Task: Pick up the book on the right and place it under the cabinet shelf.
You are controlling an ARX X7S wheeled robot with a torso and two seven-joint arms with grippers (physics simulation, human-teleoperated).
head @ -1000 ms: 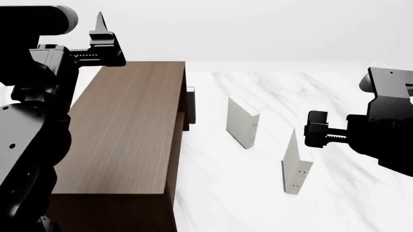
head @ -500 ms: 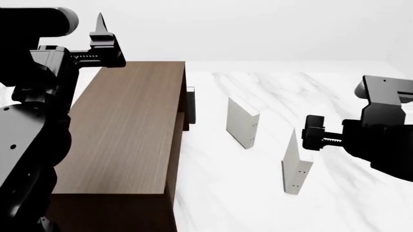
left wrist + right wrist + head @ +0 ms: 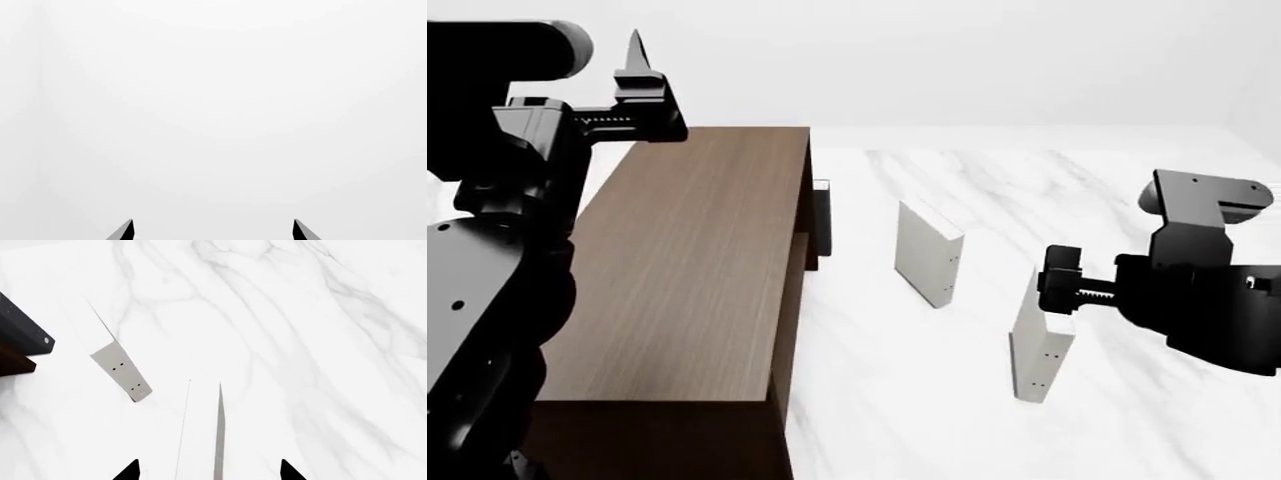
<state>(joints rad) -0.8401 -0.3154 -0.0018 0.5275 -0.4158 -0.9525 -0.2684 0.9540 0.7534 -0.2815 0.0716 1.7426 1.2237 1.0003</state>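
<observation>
Book (image 3: 1042, 345): upright on marble table (image 3: 1174, 190), right of second pale book (image 3: 928, 252), well apart from cabinet shelf (image 3: 687, 270). Right gripper (image 3: 209, 471): spread, above its top edge. Step: approach for grasp. Next: lower, pinch covers squarely.

Two pale books upright on the marble counter (image 3: 1121, 200): the book (image 3: 1040, 345) nearer, the second book (image 3: 926, 252) farther, well apart. Right gripper (image 3: 1060, 285) just above the book's top edge. Brown cabinet (image 3: 694, 270) at left. Left gripper (image 3: 641, 80) raised above its far corner.
</observation>
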